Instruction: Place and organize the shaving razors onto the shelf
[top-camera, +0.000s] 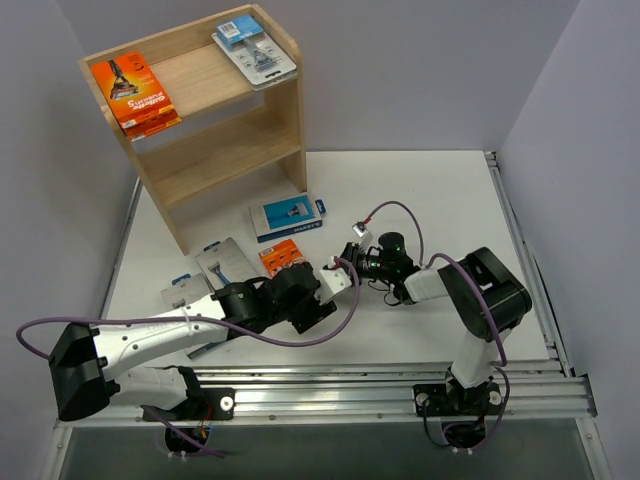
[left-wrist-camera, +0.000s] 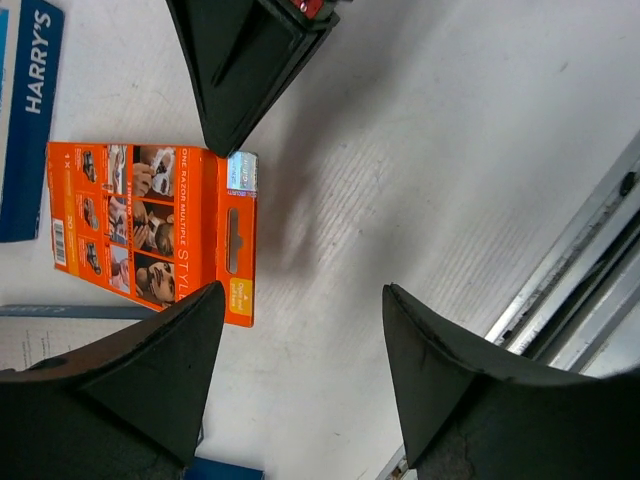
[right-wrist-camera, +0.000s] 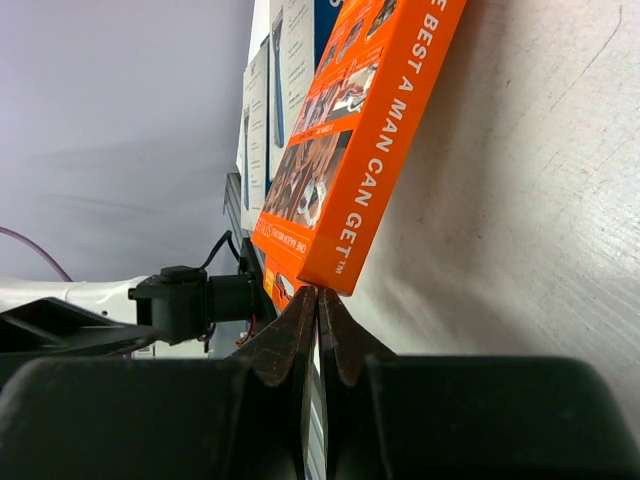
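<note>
Razor packs first. I count two up on the shelf (top-camera: 222, 152), both on the top tier: a big orange pack (top-camera: 135, 92) at the left end and a clear blister pack (top-camera: 255, 52) with a blue header at the right end, hanging a little over the front rim. The lower tier shows only bare wood from here.

Down below I make out four more. A blue box (top-camera: 288, 217) lies flat just in front of the shelf, a small orange box (left-wrist-camera: 150, 230) is just nearer than that, and two grey packs (top-camera: 222, 262) are off to the left. The left arm (top-camera: 150, 340) lies across the nearer grey pack and hides part of it. A sliver of blue shows under that arm, and I can't tell whether it's another pack.

The small orange box is picture side up. The right jaws are clenched, and their fingers (right-wrist-camera: 290, 335) are pressed together with the tip at the corner of that box. I can't say whether they touch it.

The left jaws are released, fingers (left-wrist-camera: 150, 380) wide apart over bare desk just beside the orange box's hang-tab end, holding nothing. On the left wrist camera the blue box is cut off at the frame edge, with only the brand lettering showing.
</note>
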